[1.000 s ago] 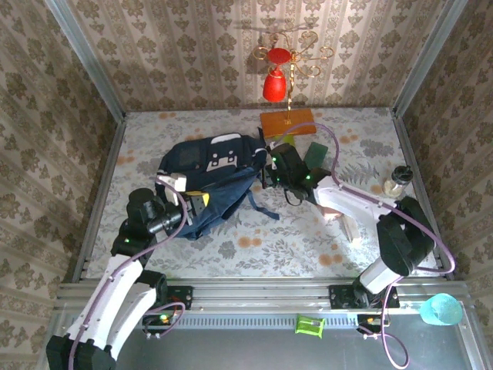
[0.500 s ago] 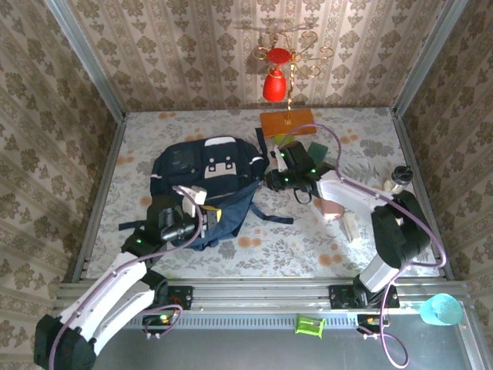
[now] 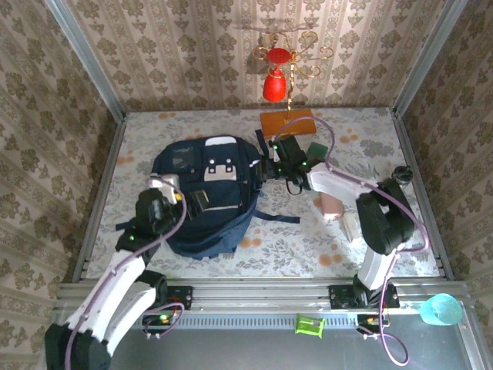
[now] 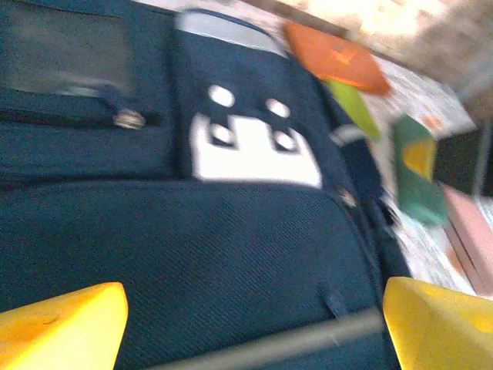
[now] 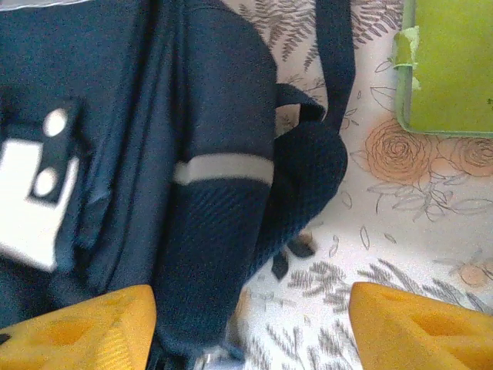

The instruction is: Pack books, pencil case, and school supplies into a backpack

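The backpack (image 3: 208, 196) lies flat on the flowered table (image 3: 308, 231), left of centre. It is woven navy fabric with a white patch (image 4: 254, 146) crossed by dark tabs with white studs. From above, its left edge is partly hidden under the left arm, and dark straps trail off towards the right.

The left pincer (image 3: 202, 199) hovers over the bag's front panel with its jaws wide. Its yellow wedge-shaped fingertips (image 4: 62, 324) sit at either side of the wrist view with ribbed cloth between them. That view is motion-blurred: a metal zip pull (image 4: 129, 119) reads clearly, and a grey bar can be seen low in the frame.

The right pincer (image 3: 266, 166) is also spread wide and holds nothing. It sits at the bag's right edge, over a pale grey strip (image 5: 223, 168) and a strap (image 5: 335, 46).

Just beyond the bag lies a flat light green piece (image 5: 451, 65), cut off by the frame. The dark green piece (image 3: 317, 150) and pink piece (image 3: 333, 204) lie partly under the right arm. The orange slab (image 3: 286, 122) lies near the back wall.
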`<state>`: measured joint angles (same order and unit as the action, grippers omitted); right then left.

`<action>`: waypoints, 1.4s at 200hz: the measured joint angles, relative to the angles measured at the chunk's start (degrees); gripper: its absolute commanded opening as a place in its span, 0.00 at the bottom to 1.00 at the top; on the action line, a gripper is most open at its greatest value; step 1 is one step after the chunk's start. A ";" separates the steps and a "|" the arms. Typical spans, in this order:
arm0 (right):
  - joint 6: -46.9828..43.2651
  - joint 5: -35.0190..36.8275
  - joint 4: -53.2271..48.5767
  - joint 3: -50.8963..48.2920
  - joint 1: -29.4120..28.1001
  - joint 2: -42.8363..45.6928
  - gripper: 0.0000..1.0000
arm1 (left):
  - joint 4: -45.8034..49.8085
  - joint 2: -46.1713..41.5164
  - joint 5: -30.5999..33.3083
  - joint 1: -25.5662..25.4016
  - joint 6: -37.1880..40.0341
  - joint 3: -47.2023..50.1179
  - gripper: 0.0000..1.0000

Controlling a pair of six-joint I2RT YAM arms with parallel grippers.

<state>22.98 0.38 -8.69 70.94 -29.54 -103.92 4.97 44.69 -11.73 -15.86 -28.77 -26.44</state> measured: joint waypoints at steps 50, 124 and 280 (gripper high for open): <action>5.29 -3.02 2.73 1.70 -0.26 -7.67 0.52 | -3.10 22.99 -4.44 3.10 -4.52 -6.05 0.84; 10.67 -9.27 9.05 -8.48 -5.29 -1.42 0.15 | -7.41 33.88 -3.17 4.13 -4.66 -9.55 0.81; 7.06 -15.82 7.54 -7.43 -19.45 5.05 0.51 | -10.36 53.37 -4.68 6.32 -2.93 -32.20 0.81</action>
<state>30.04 -15.44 -1.15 63.51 -48.99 -98.87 -5.39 98.06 -16.40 -9.54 -31.70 -58.63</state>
